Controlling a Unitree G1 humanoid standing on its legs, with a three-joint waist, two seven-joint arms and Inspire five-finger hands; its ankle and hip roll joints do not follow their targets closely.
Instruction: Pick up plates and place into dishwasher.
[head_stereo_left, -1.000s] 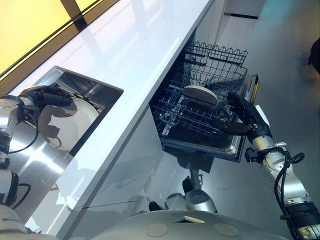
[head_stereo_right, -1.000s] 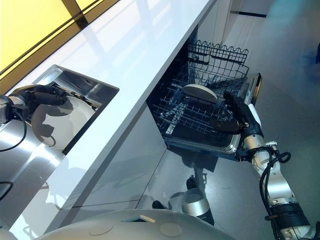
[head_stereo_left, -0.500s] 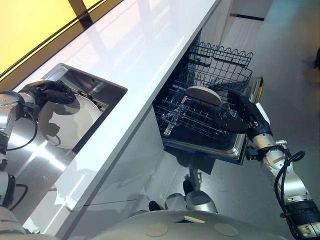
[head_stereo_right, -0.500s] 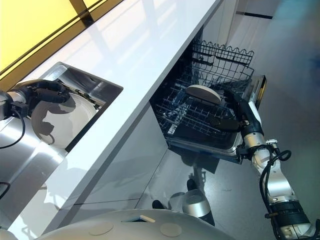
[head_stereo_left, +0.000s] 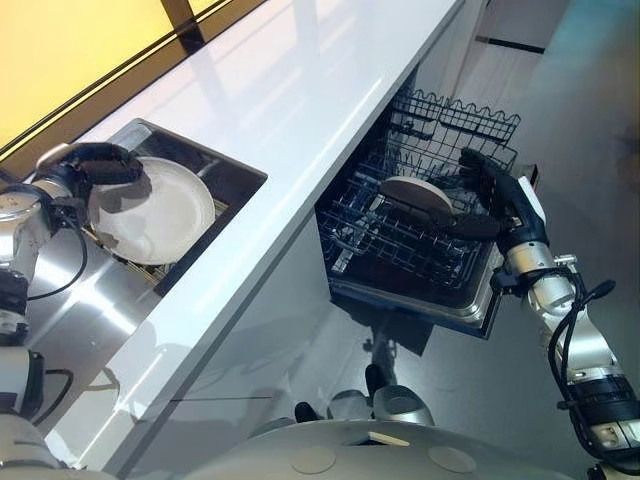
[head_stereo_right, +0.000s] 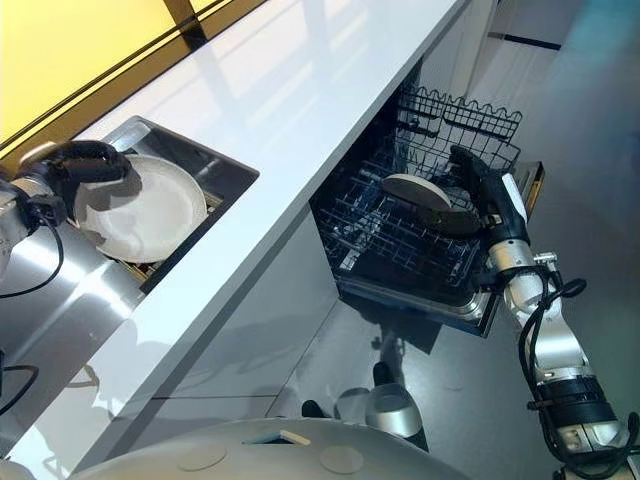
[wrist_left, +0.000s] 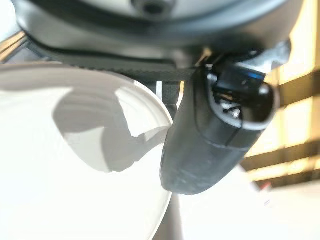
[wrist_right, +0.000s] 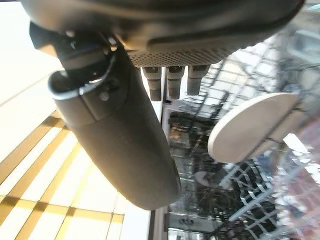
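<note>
The left robot hand (head_stereo_left: 97, 166) is curling over the rim of a white plate (head_stereo_left: 158, 198), holding it tilted at the sink (head_stereo_left: 228, 178). The white bench (head_stereo_left: 300, 90) is lying between the sink and the open dishwasher (head_stereo_left: 440, 300). A second plate (head_stereo_left: 417, 193) is standing in its lower rack (head_stereo_left: 385, 245). The right robot hand (head_stereo_left: 497, 195) is hovering just beside it, fingers straight, holding nothing.

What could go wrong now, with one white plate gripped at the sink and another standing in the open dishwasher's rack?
The left hand pinches the round white plate by its rim alone at the steel sink; it might slip and drop back. The right hand, open, hovers close to the pale round plate standing in the dark wire rack; a nudge could tip it over.
</note>
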